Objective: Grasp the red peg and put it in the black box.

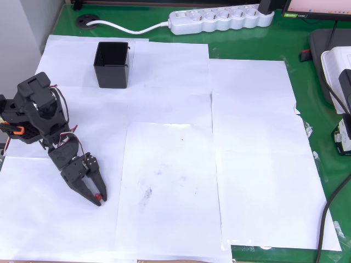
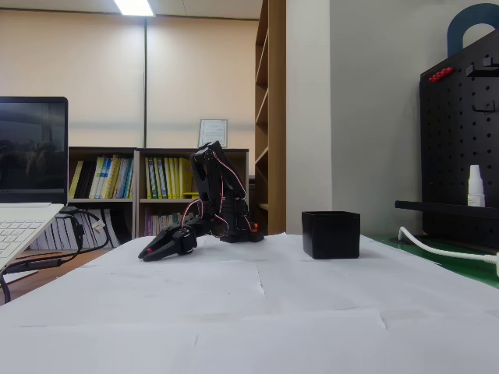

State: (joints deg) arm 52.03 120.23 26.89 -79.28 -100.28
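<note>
The black arm reaches toward the front left of the white paper in the overhead view. Its gripper [image 1: 97, 195] points down and right, with the jaws closed on a tiny red peg [image 1: 97, 196] at the fingertips. In the fixed view the gripper [image 2: 148, 253] hangs low, just over the paper, and the red peg [image 2: 149, 252] shows as a small red dot at its tip. The black box [image 1: 112, 64] stands upright and open at the back left, well away from the gripper. In the fixed view the black box [image 2: 331, 234] sits to the right of the arm.
White paper sheets [image 1: 181, 164] cover the green table. A white power strip [image 1: 222, 19] and its cable lie along the back edge. Devices and cables crowd the right edge [image 1: 337, 82]. A laptop [image 2: 27, 195] stands at the left in the fixed view.
</note>
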